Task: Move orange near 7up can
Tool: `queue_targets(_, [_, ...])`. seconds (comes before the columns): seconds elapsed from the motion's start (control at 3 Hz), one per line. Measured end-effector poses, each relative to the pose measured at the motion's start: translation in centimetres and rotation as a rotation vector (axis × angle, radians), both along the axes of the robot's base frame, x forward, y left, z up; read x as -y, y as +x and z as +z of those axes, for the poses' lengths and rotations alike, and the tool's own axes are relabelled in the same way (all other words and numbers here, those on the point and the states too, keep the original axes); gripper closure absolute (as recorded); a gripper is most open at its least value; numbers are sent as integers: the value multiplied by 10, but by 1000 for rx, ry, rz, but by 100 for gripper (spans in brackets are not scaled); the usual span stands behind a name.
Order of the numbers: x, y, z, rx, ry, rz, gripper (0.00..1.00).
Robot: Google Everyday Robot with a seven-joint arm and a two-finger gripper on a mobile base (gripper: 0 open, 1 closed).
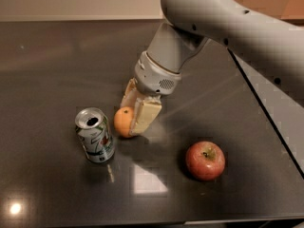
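Silver-green 7up can (95, 136), orange (122, 122) just beside, gripper (134, 116) releasing orange

Dark glossy tabletop (52, 75) beneath me, pale wall (71, 1) along its far edge, grey strip (285, 122) past its right edge, bright glare (15, 208) near the front left corner, my end effector (132, 117) low over its middle.

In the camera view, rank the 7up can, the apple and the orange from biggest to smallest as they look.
1. 7up can, tallest.
2. apple, nearly as big.
3. orange, smallest, partly hidden in the gripper opening around it beside the can.
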State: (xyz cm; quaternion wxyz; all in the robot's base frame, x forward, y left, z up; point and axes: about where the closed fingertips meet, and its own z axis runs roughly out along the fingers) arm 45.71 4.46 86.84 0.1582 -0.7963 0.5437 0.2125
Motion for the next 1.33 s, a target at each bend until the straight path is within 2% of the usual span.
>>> queue_targets(0.67, [1, 5, -11, -20, -17, -11, 15])
queue_targets(1.0, [6, 10, -15, -23, -25, -28, 0])
queue_targets(1.33, [5, 10, -15, -22, -25, -28, 0])
